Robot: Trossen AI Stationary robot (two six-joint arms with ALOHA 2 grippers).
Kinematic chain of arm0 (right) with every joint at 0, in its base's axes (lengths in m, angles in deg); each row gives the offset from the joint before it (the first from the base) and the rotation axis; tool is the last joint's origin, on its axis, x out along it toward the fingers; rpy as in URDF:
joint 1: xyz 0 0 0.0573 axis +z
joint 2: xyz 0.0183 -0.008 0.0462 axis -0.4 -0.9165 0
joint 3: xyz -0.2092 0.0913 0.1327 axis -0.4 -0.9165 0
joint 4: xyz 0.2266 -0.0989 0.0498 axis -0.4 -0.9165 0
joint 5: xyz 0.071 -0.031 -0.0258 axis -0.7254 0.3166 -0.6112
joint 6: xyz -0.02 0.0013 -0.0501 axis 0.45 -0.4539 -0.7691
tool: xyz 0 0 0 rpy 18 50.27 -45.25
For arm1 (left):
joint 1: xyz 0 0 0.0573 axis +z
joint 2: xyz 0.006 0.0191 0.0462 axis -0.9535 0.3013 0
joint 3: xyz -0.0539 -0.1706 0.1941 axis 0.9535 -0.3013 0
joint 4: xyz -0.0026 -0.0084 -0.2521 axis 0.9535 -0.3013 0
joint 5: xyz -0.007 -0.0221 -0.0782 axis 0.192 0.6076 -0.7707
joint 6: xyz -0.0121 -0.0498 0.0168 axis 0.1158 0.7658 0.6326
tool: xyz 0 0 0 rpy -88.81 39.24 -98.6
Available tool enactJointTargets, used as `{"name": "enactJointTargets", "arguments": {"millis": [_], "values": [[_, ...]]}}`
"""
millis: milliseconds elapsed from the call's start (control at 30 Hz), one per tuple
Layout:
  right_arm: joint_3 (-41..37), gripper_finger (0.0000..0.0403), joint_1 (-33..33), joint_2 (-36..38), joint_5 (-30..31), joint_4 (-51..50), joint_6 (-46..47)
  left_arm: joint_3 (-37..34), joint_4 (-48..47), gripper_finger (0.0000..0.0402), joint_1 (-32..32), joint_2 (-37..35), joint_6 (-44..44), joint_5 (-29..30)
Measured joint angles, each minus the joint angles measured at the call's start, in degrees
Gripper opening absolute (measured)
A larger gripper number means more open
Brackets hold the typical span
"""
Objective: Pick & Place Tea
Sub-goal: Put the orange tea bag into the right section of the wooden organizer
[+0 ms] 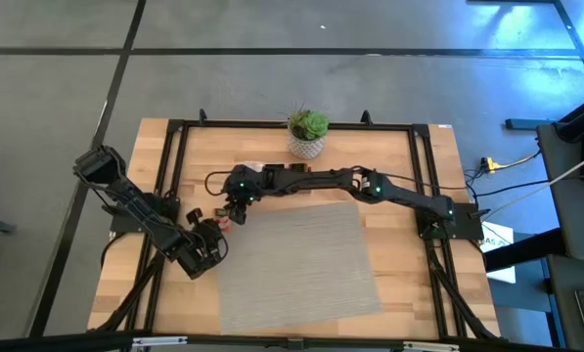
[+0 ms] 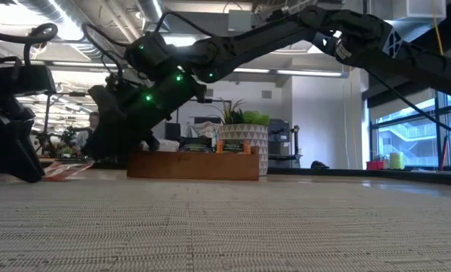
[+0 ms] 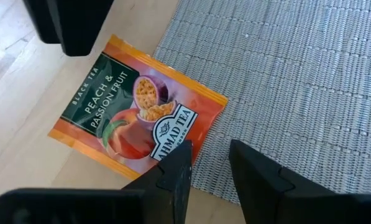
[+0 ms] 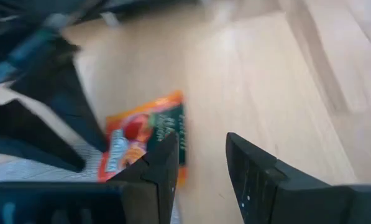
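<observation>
An orange-and-green square foil tea packet (image 3: 137, 118), printed peach and passion fruit, lies flat on the light wooden table (image 1: 409, 176), one corner overlapping the edge of the large grey ribbed mat (image 1: 301, 264). Neither arm holds it. The left gripper (image 3: 207, 171) hovers just above it with its fingers apart and nothing between them; the right gripper (image 4: 201, 168), reaching across from the far side, also hangs over the same packet with its fingers apart and empty. So this packet is judged not yet picked.

The long wooden tray (image 2: 193, 163) stands near the table's far edge beside a small potted green plant in a patterned white pot (image 1: 307, 133). In the low view a few packets show above the tray's wall, which suggests some tea is already placed; how many cannot be told.

The table stands on a grey floor. Behind it is an open office with ceiling strip lights and tall windows.
</observation>
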Motion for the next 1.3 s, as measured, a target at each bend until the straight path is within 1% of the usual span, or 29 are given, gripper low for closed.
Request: {"name": "enactJointTargets", "arguments": {"millis": [67, 133, 200, 500, 567, 667, 767, 1033, 1233, 1300], "values": [[0.0, 0.0136, 0.0, -0.1, 0.6, -0.6, 1.9, -0.1, 0.1, 0.0108, -0.2, 0.0, 0.0, 0.3], [0.0, 0.0136, 0.0, -0.1, -0.4, -0.7, 4.0, -0.1, 0.1, 0.011, -0.3, 0.0, 0.0, 0.4], [0.0, 0.0136, 0.0, -0.1, -1.2, -0.6, 4.8, -0.1, 0.0, 0.0111, -0.5, 0.0, -0.1, 0.4], [0.0, 0.0136, 1.2, -0.1, -1.2, -2.1, 7.2, -0.1, 0.0, 0.0108, -0.7, 0.0, -1.0, 0.6], [0.0, 0.0136, 1.5, -0.1, -0.9, -2.4, 7.0, -0.1, 0.0, 0.0109, -0.7, 0.0, -1.4, 0.6], [0.0, 0.0136, 2.0, -0.1, 2.1, -3.4, 6.7, -0.1, 0.0, 0.0111, -0.7, 0.1, -1.6, 0.7], [0.0, 0.0136, 2.1, -0.1, 3.3, -3.6, 5.6, -0.1, 0.0, 0.011, -0.7, 0.1, -1.6, 0.7], [-0.1, 0.0136, 1.8, -0.1, 3.3, -1.8, 3.6, -0.1, 0.0, 0.011, -0.7, 0.1, -1.8, 0.7], [0.4, 0.0136, 1.6, -0.1, 3.2, -0.9, 1.0, -0.2, 0.7, 0.0109, -0.7, 0.1, -3.6, 1.0], [0.4, 0.0136, 1.6, 0.0, 3.2, 1.0, -0.1, -0.2, 0.8, 0.0107, -0.7, 0.1, -3.6, 1.0]]}}
